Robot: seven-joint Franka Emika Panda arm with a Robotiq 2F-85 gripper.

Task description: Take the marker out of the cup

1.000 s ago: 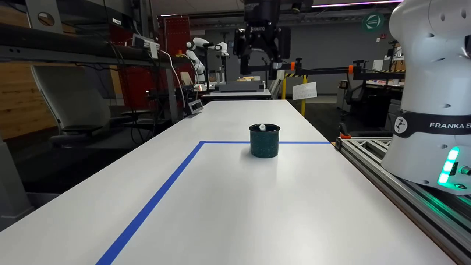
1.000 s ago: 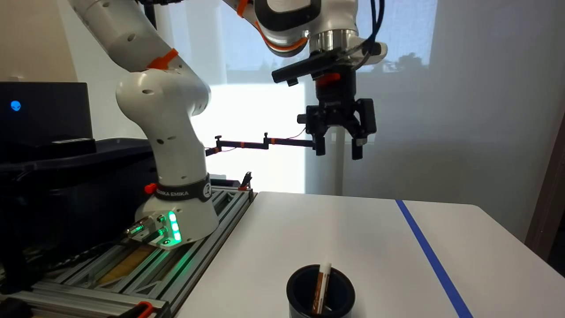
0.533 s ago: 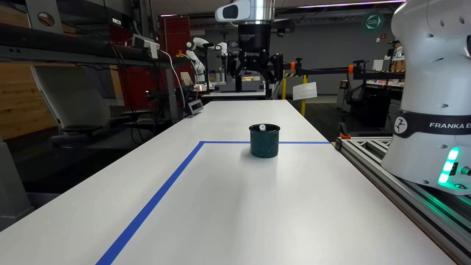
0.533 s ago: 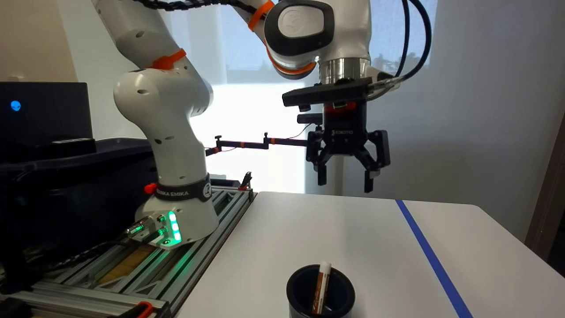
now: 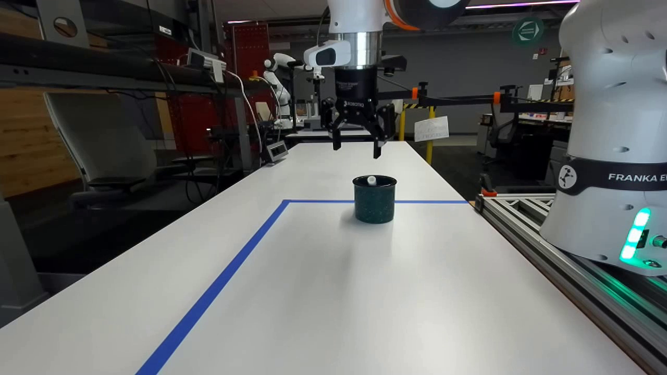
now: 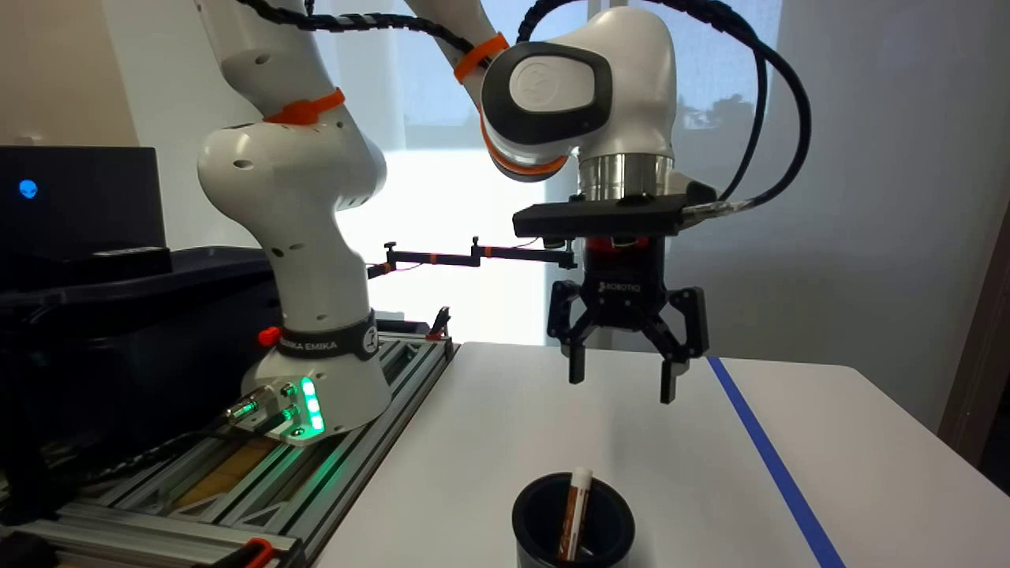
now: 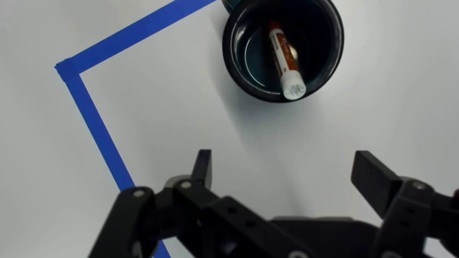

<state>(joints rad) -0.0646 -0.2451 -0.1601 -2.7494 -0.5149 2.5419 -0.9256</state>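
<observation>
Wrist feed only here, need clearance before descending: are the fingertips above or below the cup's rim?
Observer: Above. In an exterior view the gripper hangs higher than the rim of the speckled teal cup.
Operator: Cup standing square?
Observer: Yes: upright, bottom flat on the white table.
Operator: Anything lit outside my view?
Observer: Yes, a green light strip on the Franka arm's base.

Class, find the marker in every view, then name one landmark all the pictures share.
In an exterior view: marker near centre, only its white end visible.
In an exterior view: marker near bottom, right of centre.
Wrist view: marker near top, right of centre.
Shared landmark: blue tape.
</observation>
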